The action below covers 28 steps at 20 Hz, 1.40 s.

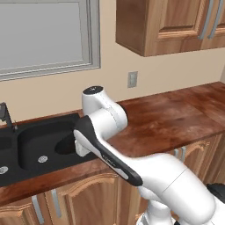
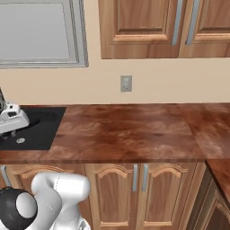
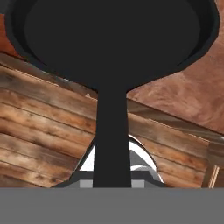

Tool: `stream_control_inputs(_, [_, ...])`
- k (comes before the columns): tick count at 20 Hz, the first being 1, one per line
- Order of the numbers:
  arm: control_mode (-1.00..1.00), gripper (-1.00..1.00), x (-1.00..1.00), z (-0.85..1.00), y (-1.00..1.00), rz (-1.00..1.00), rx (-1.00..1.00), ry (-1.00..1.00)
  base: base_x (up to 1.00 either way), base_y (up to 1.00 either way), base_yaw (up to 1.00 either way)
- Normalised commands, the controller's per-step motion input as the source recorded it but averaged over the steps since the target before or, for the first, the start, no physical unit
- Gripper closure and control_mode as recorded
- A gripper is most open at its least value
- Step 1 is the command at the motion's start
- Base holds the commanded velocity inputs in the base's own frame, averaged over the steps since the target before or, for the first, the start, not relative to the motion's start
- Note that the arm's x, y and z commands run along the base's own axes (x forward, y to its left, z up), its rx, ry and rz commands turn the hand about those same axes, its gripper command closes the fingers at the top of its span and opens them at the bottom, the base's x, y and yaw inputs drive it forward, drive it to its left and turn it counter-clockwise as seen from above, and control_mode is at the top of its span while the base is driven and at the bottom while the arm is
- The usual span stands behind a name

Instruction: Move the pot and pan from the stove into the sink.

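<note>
The pan was held by its long thin handle, which ran straight down between the jaws of the gripper; the jaws stood narrow, closed on that handle. Seen from the hand, the round black pan body was raised clear of the wooden floor and the brown counter edge below it. From the left base camera, a dark rounded shape showed beside the arm over the right part of the sink, near the basin's right wall; it was probably the pan, though the arm hid much of it. The sink lay recessed at the left end of the counter, its small round drain visible on the basin floor.
</note>
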Motion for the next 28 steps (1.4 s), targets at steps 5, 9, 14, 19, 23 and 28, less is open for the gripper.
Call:
stream_control_inputs(5, [-1.0, 1.0, 0.27, -0.22, 0.02, 0.33, 0.0, 0.06, 0.0, 0.0, 0.0])
stream_control_inputs(9, [-1.0, 1.0, 0.56, -0.23, 0.07, 0.29, 0.01, 0.06, 0.0, 0.0, 0.0])
stream_control_inputs(14, [-1.0, 1.0, 0.73, -0.22, 0.11, 0.22, 0.0, 0.02, 0.0, 0.0, 0.0])
stream_control_inputs(19, [-1.0, 1.0, 0.6, -0.21, 0.13, 0.08, 0.0, 0.0, 0.0, 0.0, 0.0])
stream_control_inputs(23, [-1.0, 1.0, 0.45, -0.15, 0.21, -0.04, 0.0, 0.0, 0.0, 0.0, 0.0])
stream_control_inputs(28, [-1.0, 1.0, 0.03, -0.03, 0.01, -0.03, -0.01, 0.0, 0.0, 0.0, 0.0])
